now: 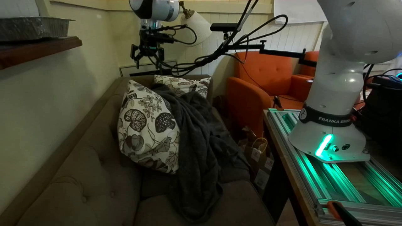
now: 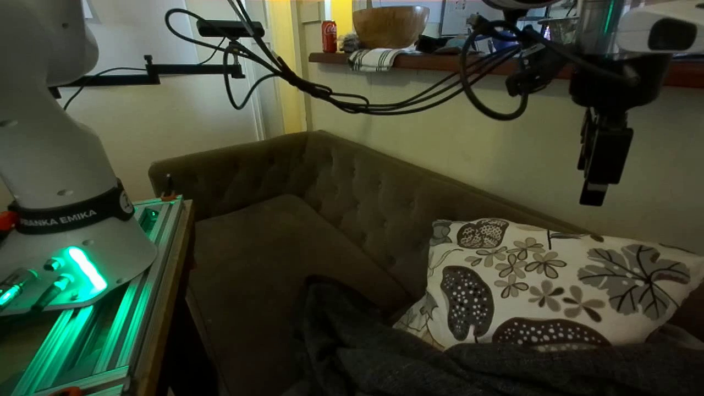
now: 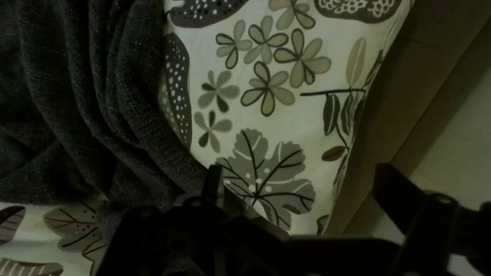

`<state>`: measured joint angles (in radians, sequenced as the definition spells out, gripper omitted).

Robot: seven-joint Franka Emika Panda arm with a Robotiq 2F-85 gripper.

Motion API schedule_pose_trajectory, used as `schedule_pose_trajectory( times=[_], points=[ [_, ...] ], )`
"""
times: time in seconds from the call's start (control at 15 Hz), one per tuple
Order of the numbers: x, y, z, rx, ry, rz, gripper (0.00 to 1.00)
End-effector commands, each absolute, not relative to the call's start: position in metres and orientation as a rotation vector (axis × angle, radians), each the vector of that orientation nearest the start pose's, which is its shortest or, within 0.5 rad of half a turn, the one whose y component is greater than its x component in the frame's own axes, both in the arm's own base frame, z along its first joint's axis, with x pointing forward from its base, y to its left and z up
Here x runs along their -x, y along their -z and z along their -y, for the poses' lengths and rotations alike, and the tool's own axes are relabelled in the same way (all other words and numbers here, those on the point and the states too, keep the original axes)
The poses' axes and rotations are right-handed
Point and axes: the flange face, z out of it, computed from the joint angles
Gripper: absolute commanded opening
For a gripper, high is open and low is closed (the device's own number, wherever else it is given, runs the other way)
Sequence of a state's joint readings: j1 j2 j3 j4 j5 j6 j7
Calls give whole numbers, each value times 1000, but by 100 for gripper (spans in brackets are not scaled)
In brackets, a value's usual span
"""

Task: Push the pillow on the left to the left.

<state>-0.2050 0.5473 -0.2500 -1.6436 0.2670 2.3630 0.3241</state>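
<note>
The pillow point(image 1: 146, 125), large, cream-white and printed with dark flowers and leaves, leans against the sofa's backrest in both exterior views. It fills the middle of the wrist view, where the blanket covers one side of it. My gripper point(image 1: 148, 66) hangs above the sofa, higher than the pillow and apart from it. In an exterior view the gripper point(image 2: 594, 195) points straight down over the pillow's far edge. The gripper's jaws stand wide apart in the wrist view, with nothing held; the pillow's leaf-printed end shows below, between the fingers.
A dark grey blanket point(image 1: 201, 141) drapes over the sofa seat against the pillow. Behind it lies a smaller patterned cushion point(image 1: 188, 84). The sofa backrest point(image 2: 374, 187) runs along the wall. A lampshade point(image 1: 198, 28) is near the wrist, and loose cables point(image 1: 201, 61) hang from the arm.
</note>
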Motion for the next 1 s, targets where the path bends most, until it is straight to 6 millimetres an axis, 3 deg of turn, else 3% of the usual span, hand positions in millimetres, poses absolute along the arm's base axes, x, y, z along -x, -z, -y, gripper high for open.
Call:
schedule_pose_trajectory(
  times=[0.0,0.4,0.93],
  points=[
    [-683,-307,292,2732,335,-1406,100],
    [-722,-287,306,2671,301,-1523,100],
    [-743,-238,326,2656,297,-1590,100]
  ],
)
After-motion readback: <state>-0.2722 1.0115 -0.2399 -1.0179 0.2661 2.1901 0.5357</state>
